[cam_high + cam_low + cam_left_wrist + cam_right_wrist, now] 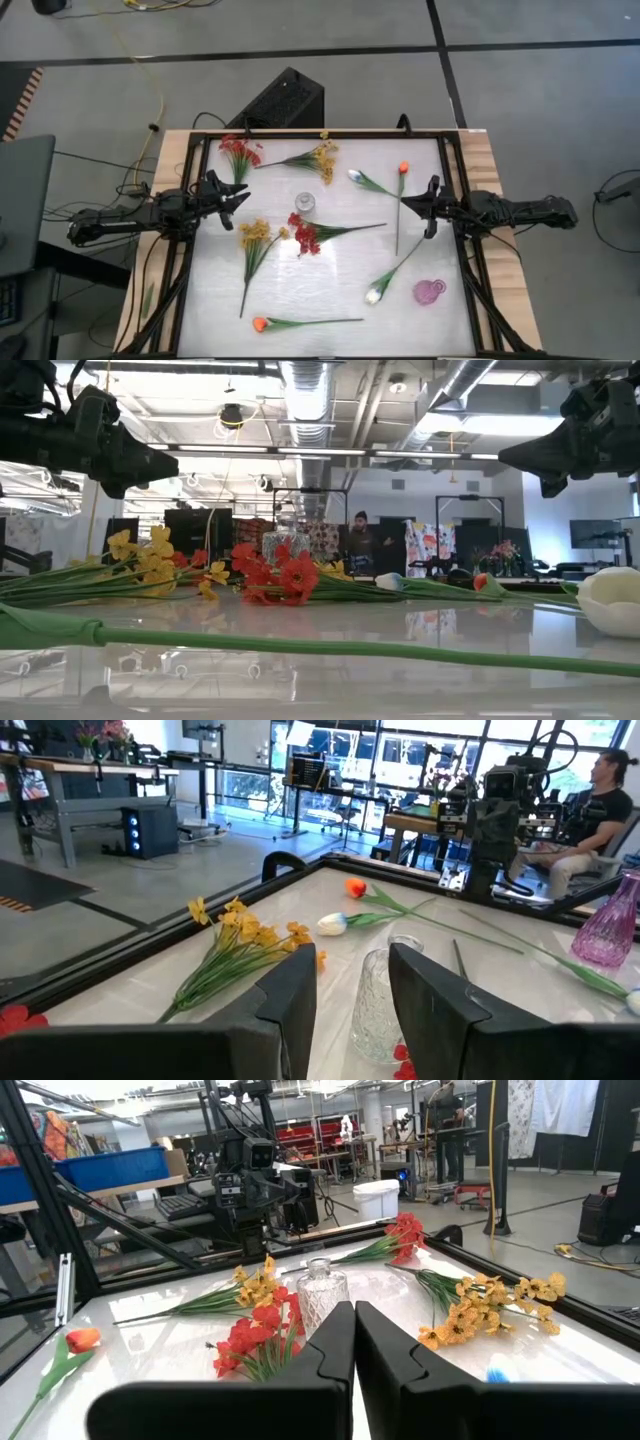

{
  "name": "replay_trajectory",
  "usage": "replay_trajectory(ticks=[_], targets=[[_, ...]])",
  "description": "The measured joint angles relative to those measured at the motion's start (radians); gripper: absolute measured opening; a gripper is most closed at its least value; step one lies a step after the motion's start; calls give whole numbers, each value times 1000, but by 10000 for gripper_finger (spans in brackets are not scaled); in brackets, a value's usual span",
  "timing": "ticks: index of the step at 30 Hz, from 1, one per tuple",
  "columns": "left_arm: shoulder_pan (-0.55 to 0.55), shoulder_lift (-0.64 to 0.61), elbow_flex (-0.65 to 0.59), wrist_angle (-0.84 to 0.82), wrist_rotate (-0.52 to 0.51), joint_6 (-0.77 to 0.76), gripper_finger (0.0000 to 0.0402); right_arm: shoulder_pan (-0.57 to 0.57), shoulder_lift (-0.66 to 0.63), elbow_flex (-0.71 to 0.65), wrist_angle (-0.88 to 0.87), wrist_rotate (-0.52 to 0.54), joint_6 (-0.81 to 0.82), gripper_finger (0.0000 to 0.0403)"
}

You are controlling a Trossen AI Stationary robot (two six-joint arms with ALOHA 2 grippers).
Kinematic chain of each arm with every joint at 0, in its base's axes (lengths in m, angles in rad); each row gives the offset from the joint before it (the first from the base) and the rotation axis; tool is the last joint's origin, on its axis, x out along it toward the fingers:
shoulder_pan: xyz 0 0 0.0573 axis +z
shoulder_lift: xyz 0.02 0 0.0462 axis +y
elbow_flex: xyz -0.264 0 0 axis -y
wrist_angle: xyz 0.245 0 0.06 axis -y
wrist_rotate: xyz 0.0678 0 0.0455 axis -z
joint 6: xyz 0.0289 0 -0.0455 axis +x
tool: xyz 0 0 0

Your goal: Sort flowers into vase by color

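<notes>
Several flowers lie flat on the white table. Red sprays (pixel 238 152) (pixel 305 236), yellow sprays (pixel 320 158) (pixel 255 235), orange tulips (pixel 403 168) (pixel 260 324) and white tulips (pixel 355 177) (pixel 373 295) are spread around a clear glass vase (pixel 305 202), which stands upright at the middle. A pink vase (pixel 430 291) stands near the right near corner. My left gripper (pixel 243 197) hovers open over the left side, pointing at the clear vase (pixel 378 1005). My right gripper (pixel 408 206) hovers shut over the right side, beside the orange tulip's stem.
A black frame (pixel 190 200) runs along the table's edges. A black box (pixel 285 98) sits on the floor beyond the far edge. A seated person (pixel 590 820) shows past the table's right side. Bare table lies between the flowers near the near edge.
</notes>
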State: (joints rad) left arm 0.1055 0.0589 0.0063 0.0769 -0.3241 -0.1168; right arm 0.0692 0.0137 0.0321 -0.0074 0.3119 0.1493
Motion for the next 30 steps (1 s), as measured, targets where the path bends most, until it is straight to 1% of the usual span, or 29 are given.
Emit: replay_trajectory(ticks=[7, 9, 10, 12, 16, 19, 22, 25, 28, 30], targets=[[0, 0, 0, 2, -5, 1, 116, 0, 0, 0, 0, 0, 0, 38], [0, 0, 0, 4, -49, 6, 116, 0, 0, 0, 0, 0, 0, 38], [0, 0, 0, 4, -56, -16, 116, 0, 0, 0, 0, 0, 0, 38], [1, 0, 0, 4, -50, -99, 116, 0, 0, 0, 0, 0, 0, 38], [1, 0, 0, 2, 10, -356, 116, 0, 0, 0, 0, 0, 0, 38], [0, 14, 0, 2, -25, -487, 116, 0, 0, 0, 0, 0, 0, 38], [0, 27, 0, 4, -67, -681, 116, 0, 0, 0, 0, 0, 0, 38], [0, 39, 0, 5, -60, -832, 116, 0, 0, 0, 3, 1, -1, 38], [0, 50, 0, 58, -26, -926, 116, -9, 0, -1, 22, 7, 0, 38], [0, 64, 0, 139, -13, -932, 116, -13, -1, -3, 36, 7, 0, 38]])
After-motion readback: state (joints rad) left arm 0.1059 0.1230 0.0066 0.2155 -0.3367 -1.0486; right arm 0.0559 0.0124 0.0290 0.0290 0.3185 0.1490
